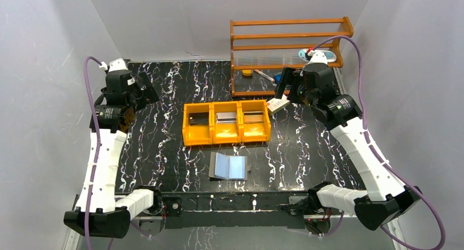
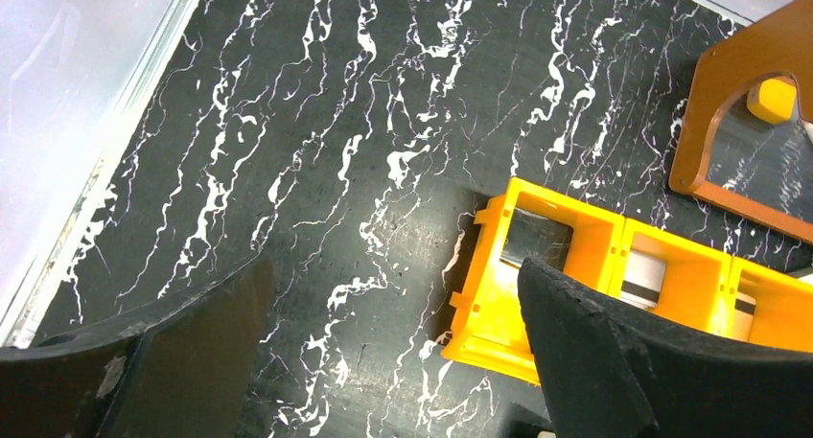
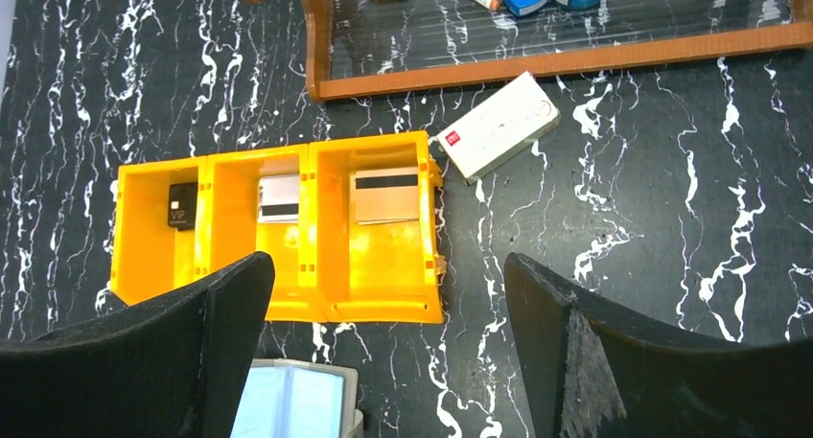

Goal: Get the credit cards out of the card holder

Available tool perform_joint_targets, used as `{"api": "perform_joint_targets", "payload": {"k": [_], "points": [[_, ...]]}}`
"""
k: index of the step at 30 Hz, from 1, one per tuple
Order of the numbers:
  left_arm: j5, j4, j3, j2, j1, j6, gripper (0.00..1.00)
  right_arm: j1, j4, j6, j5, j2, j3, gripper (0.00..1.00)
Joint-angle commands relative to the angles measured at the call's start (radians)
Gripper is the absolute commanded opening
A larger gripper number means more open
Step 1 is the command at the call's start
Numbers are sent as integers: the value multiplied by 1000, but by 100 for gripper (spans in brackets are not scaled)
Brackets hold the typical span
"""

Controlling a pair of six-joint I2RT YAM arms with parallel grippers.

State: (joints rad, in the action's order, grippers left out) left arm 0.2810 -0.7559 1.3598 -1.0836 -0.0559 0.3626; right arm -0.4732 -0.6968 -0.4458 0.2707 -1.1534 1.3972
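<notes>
Near the front edge of the table [image 1: 306,151] the card holder [image 1: 228,166] lies unfolded, pale inner faces up. No card shows in it from above, though its slit pockets are too small to read for sure. The credit cards [image 1: 226,117] sit apart from it in the orange tray [image 1: 226,140] just behind. Seen from above, the dark card [image 3: 182,205] is in the left compartment, the silvery card [image 3: 278,198] in the middle, and the brownish card [image 3: 386,194] on the right.

Both pincers are spread wide and pinch nothing. The left gripper [image 2: 393,265] hangs over bare table left of the tray, and the right gripper [image 3: 386,261] is raised near the wooden rack [image 1: 287,36], looking down on the tray and a white box [image 3: 499,126] just beside it.

By my reckoning the emptying looks done, so the step in hand is to check and stand clear — jaws spread, arms high, no dipping toward the tray or nudging the card holder. Should a pocket hide a card, pin the card holder with one pincer and slide the card out flat with the other.
</notes>
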Motion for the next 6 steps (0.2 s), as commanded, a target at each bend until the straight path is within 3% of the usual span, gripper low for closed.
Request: {"api": "perform_joint_targets", "payload": {"k": [1, 6], "points": [[25, 25, -7, 28, -25, -47, 98, 3, 33, -34, 31, 39, -11, 98], [42, 57, -36, 55, -27, -38, 98, 3, 50, -51, 39, 49, -39, 99]]}}
